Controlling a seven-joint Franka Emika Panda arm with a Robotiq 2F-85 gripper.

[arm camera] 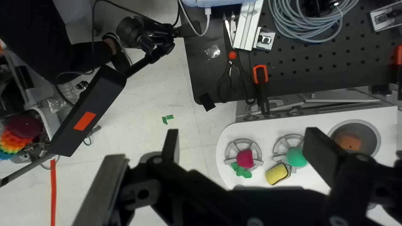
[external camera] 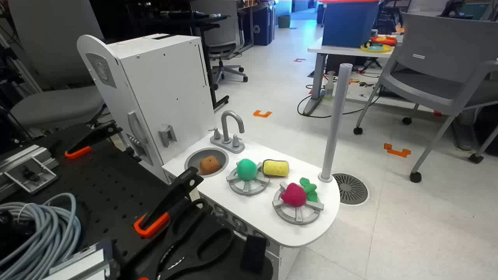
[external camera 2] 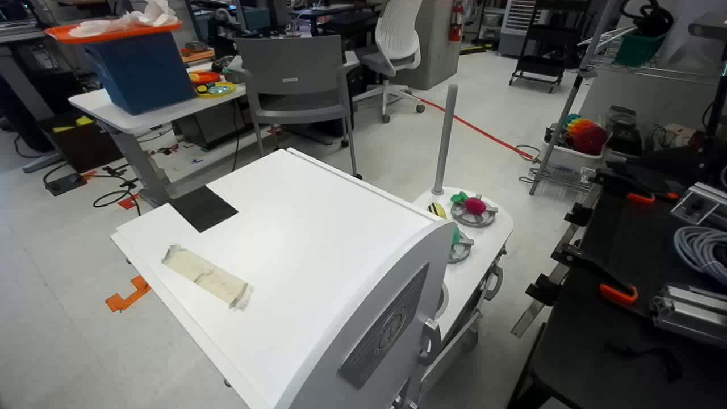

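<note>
While the jaws stand spread and empty, a magenta toy (external camera: 294, 195), perhaps joined to green leaves (external camera: 310, 188), and a green ball (external camera: 247, 169) sit on separate burners (external camera: 298, 214) of the counter (external camera: 255, 208); a yellow toy (external camera: 276, 168) lies beside the ball, a brown lump (external camera: 209, 165) in the sink (external camera: 223, 158).

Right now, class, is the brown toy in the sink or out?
In: the round sink encircles the brown toy in an exterior view.
</note>
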